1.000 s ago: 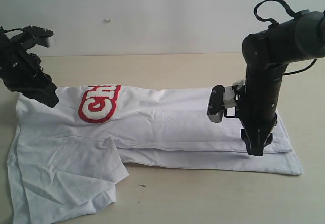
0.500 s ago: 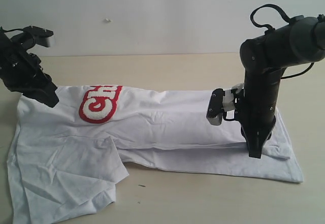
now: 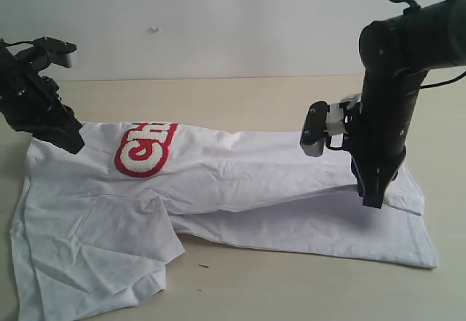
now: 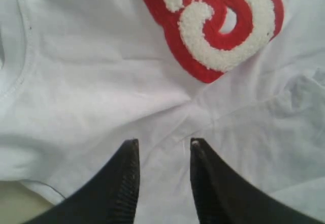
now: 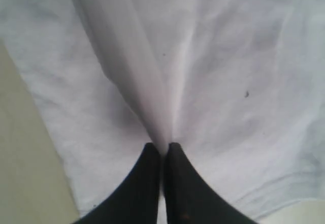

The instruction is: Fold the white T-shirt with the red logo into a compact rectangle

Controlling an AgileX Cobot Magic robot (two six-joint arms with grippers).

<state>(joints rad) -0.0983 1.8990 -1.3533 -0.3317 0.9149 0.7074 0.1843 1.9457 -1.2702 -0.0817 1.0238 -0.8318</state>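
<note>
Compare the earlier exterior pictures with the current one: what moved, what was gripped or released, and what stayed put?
The right gripper shut on the upper layer of the white T-shirt near its hem end and rose, lifting that edge off the layer beneath. Nothing was let go. The left gripper, jaws apart at the shirt's other end, and the red logo stayed where they were.

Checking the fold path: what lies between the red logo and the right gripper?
Only wrinkled cloth of the white T-shirt, from red logo to right gripper; exterior view.
</note>
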